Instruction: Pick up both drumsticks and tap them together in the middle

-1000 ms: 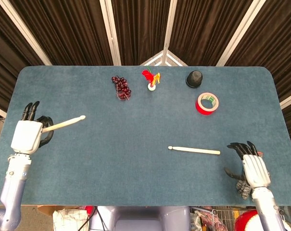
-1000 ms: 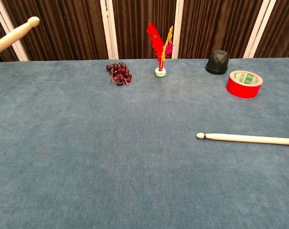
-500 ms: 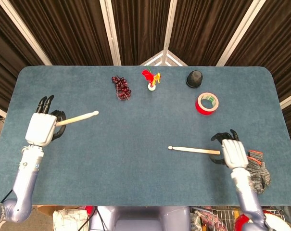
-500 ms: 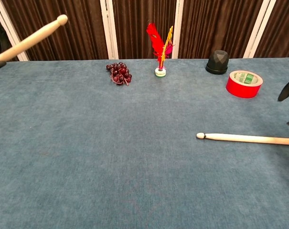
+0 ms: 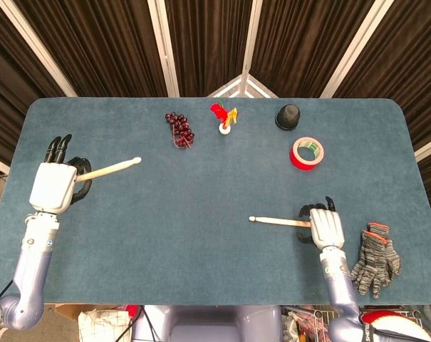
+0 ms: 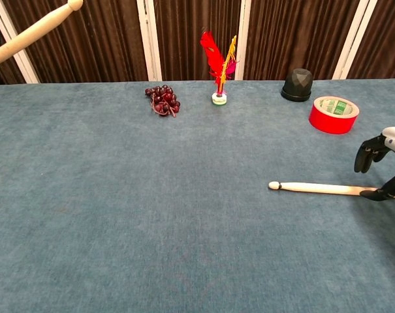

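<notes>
While the left hand [image 5: 53,187] holds one drumstick [image 5: 110,169] raised at the desk's [image 5: 201,285] left edge, tip pointing inward, the right hand [image 5: 325,226] has moved in from the right edge over the last second and now sits on the butt of the second drumstick [image 5: 279,221]. Its fingers [image 6: 365,155] arch open above the stick and a lower digit touches the desk beside it; no grip has closed yet. That stick lies flat, right of centre. Both are pale wood, slim, with small rounded tips. Next, I judge, comes closing and lifting.
</notes>
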`<state>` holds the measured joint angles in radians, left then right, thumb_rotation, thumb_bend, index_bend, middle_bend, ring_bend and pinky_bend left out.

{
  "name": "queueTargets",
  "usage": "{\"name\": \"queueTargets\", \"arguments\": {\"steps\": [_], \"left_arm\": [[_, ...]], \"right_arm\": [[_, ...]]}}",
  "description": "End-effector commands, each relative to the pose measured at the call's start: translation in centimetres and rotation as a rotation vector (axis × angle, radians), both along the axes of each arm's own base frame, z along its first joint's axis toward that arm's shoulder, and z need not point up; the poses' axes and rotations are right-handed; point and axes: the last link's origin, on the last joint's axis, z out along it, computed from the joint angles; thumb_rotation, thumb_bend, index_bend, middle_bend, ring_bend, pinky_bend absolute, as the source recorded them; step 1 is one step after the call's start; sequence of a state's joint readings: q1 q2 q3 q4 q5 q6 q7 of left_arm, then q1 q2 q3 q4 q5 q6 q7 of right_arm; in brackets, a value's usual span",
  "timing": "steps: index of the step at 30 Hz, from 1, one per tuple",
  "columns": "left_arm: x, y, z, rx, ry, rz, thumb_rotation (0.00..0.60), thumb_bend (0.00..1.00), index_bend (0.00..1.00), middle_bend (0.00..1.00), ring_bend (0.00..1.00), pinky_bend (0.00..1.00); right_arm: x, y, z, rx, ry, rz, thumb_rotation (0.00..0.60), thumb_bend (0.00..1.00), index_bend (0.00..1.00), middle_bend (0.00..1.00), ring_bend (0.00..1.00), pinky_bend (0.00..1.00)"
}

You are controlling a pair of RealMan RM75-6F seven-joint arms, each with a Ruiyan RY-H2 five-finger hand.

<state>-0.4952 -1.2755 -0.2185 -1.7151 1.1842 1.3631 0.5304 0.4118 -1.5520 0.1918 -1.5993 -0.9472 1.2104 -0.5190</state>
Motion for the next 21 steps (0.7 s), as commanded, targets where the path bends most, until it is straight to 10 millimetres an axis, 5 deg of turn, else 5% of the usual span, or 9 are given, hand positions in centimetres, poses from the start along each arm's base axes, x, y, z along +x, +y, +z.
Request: {"name": "queueTargets", "arguments": {"steps": [1,21], "left_arm": [[0.1,-0.1,0.2,0.004,0.002,-0.005,0.6,0.52,0.56,0.54,0.04,0.0],[-0.4,-0.3,1.2,0.03,0.019,0.01,0.6,0.52,0.56,0.55,0.04,0.0]], "right_arm": [[0.0,-0.2,-0.7,-0.006,0.032,0.002,0.6,0.26,0.47,0.43,0.28,0.0],[-0.5,-1.2,-2.8,0.004,0.106,0.0,0.6,0.26,0.49,0.49,0.31,0.0]]}}
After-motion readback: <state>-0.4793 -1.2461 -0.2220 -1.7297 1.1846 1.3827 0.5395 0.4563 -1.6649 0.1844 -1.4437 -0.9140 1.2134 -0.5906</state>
